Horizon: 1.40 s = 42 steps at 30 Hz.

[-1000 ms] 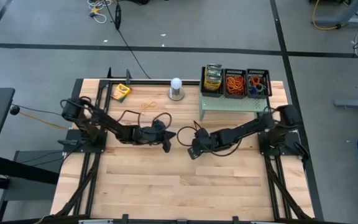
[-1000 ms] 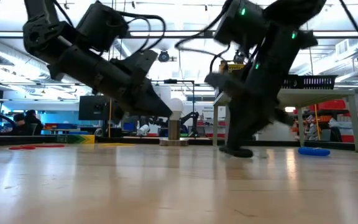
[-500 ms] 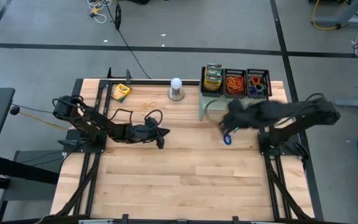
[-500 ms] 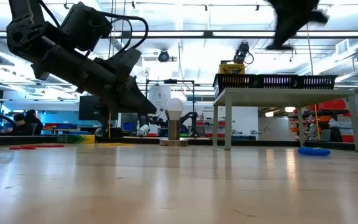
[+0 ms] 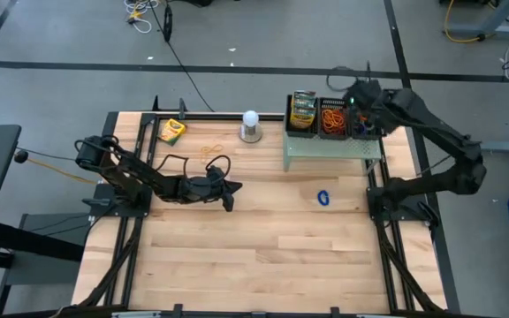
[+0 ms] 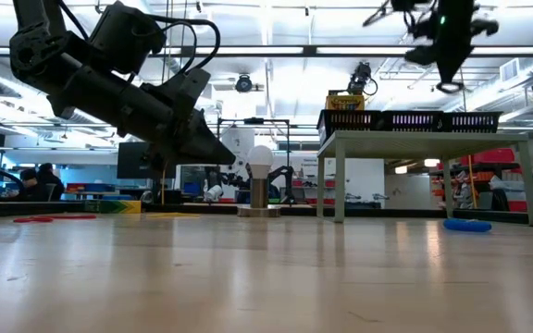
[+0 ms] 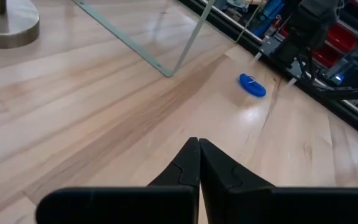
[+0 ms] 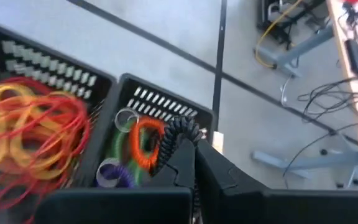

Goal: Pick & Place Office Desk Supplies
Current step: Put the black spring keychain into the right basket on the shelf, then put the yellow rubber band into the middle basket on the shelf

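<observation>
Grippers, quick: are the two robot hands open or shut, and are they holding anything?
Left gripper: shut, holding nothing, low over the table.
Right gripper: shut on a black coil, above the baskets.

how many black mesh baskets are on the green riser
3, side by side in a row on the pale green riser: crayon basket, rubber-band basket, coil basket, partly hidden under the right arm.

three black mesh baskets [image 5: 337, 117], two crayon boxes [image 5: 171, 131], one blue loop [image 5: 323, 198]
</observation>
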Tool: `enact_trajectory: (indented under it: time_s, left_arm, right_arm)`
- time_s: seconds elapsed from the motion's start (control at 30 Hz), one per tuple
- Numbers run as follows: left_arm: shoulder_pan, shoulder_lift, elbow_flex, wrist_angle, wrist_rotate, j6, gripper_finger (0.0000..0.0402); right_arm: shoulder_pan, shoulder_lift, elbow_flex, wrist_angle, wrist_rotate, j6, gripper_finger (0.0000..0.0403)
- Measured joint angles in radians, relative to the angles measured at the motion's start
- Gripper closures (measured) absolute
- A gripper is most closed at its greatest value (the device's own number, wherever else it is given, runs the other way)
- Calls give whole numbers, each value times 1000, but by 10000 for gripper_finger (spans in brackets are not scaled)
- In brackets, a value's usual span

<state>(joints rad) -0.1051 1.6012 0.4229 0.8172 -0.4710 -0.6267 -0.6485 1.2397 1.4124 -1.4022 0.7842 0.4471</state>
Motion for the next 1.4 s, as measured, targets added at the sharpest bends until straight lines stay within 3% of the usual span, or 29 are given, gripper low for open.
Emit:
enact_trajectory:
  time_s: [0.17, 0.37, 0.67, 0.8, 0.93, 1.1, 1.27, 1.4]
  left_arm:
    - [0, 0, 0, 16, -7, 14, 399]
    - [3, 0, 1, 31, -1, 0, 398]
    - [64, -1, 2, -15, 81, -48, 398]
    - [101, -48, 2, -74, 125, -45, 398]
    - [122, -170, 2, -249, 130, -17, 398]
    - [114, -363, 3, -544, 104, -12, 398]
    - [90, -522, 3, -815, 55, -107, 398]
    - [95, -588, 16, -982, 36, -214, 398]
  right_arm:
    - [-151, 4, -133, 200, -91, -114, 393]
    - [-160, 5, -208, 237, -114, -65, 340]
    - [-146, 3, -124, 132, -84, -18, 225]
    - [-120, -17, -32, 39, -140, -22, 221]
    - [19, -115, -19, 54, -157, -20, 282]
    - [295, -225, -56, 67, -150, 126, 387]
    - [604, -223, -89, 72, -75, 265, 388]
    - [778, -180, -125, 158, -5, 321, 398]
